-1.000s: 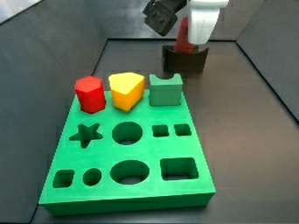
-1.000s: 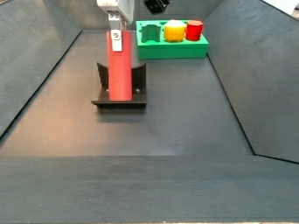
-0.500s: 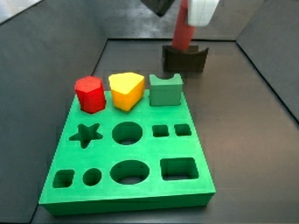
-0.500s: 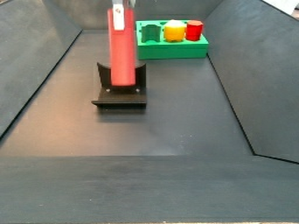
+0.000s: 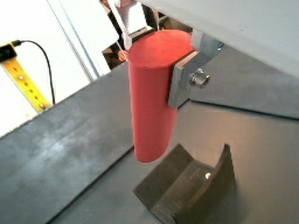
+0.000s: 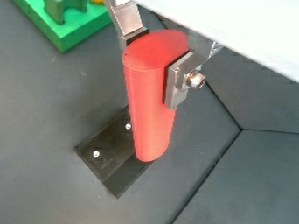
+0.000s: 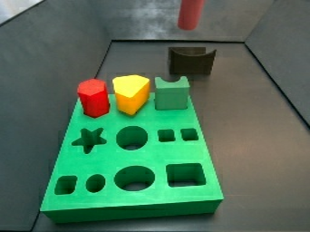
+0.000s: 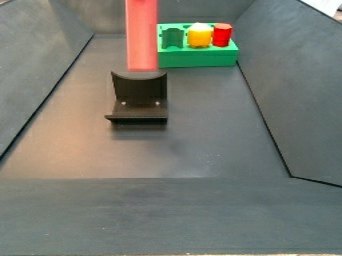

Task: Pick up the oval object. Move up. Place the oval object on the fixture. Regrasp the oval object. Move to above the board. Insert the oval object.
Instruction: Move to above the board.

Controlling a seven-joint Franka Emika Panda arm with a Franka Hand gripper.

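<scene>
salmon-red oval object upright in the pincer's tight clamp, clear above the fixture

The end effector shows only in both wrist views; both side views cut it off above their upper edge. Its 2 flat silver fingers stand closed on the upper end of the oval object, one on each side, and the peg hangs straight down between them. One finger carries a round bolt head on its outer face. The other finger reaches up past the peg's top. The end effector sits high above the floor.
</scene>
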